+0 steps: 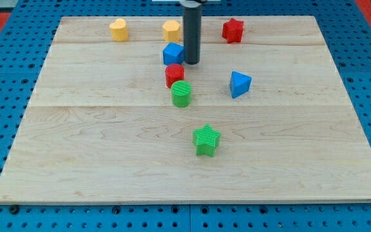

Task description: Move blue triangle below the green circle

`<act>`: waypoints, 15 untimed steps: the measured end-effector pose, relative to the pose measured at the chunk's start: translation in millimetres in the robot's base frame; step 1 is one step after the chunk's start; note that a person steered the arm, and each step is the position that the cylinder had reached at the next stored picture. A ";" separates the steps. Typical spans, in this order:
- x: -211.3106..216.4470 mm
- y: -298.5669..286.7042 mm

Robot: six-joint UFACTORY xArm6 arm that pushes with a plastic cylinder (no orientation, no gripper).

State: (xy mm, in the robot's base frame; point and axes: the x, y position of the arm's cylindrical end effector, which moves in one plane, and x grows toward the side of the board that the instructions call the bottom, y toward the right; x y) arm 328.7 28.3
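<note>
The blue triangle (239,84) lies right of the board's middle. The green circle (181,93) stands to its left, a little lower in the view, with a red circle (174,74) touching it from above. My tip (191,62) is at the upper middle, just right of a blue cube (173,53) and close to it. The tip is up and to the left of the blue triangle, well apart from it.
A green star (207,140) lies below the green circle. Along the view's top are a yellow heart (118,29), a yellow block (171,30) just left of the rod, and a red star (233,29). The wooden board (76,161) sits on a blue pegboard.
</note>
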 end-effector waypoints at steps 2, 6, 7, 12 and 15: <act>42.3 97.1; 62.2 79.5; 99.1 57.9; 64.2 38.6; 127.9 76.4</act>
State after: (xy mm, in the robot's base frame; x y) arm 456.6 104.7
